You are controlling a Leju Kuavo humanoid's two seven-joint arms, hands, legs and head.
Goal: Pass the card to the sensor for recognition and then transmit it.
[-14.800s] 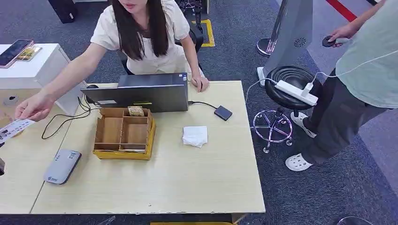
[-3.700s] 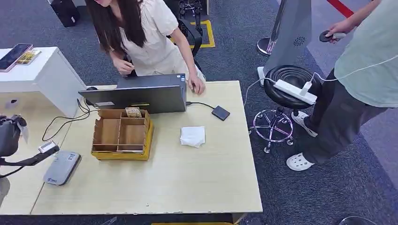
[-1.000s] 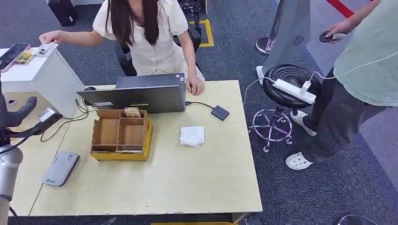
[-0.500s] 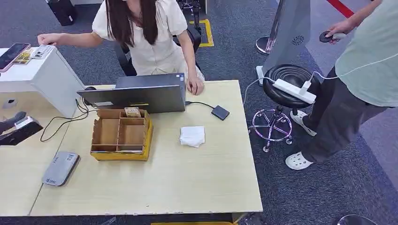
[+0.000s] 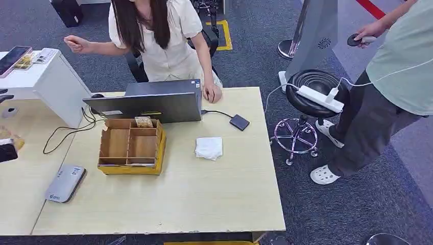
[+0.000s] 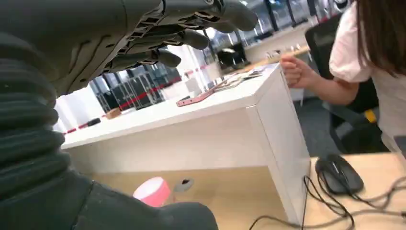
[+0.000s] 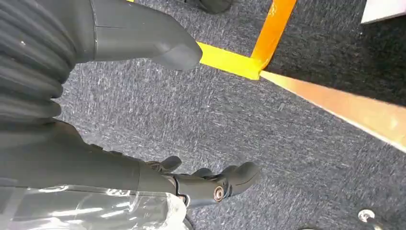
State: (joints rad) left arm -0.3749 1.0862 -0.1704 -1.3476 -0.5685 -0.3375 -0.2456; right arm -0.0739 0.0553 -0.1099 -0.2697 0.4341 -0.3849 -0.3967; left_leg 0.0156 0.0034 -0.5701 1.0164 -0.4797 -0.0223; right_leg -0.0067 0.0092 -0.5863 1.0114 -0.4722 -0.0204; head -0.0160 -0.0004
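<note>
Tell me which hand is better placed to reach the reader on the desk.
Left. The left hand is raised at the left end of the desk, near the reader, fingers apart and empty. The right hand hangs over carpet.

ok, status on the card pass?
Left hand open, empty, beside the white cabinet. Right hand hanging over floor, empty. Card-like item lies on cabinet top. Sensor on table, nothing over it.

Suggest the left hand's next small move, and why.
Probably draw the left hand back toward rest. It holds nothing and its fingers are extended. The card lies on the white counter near the person's hand, away from the sensor, so the pass looks done.
</note>
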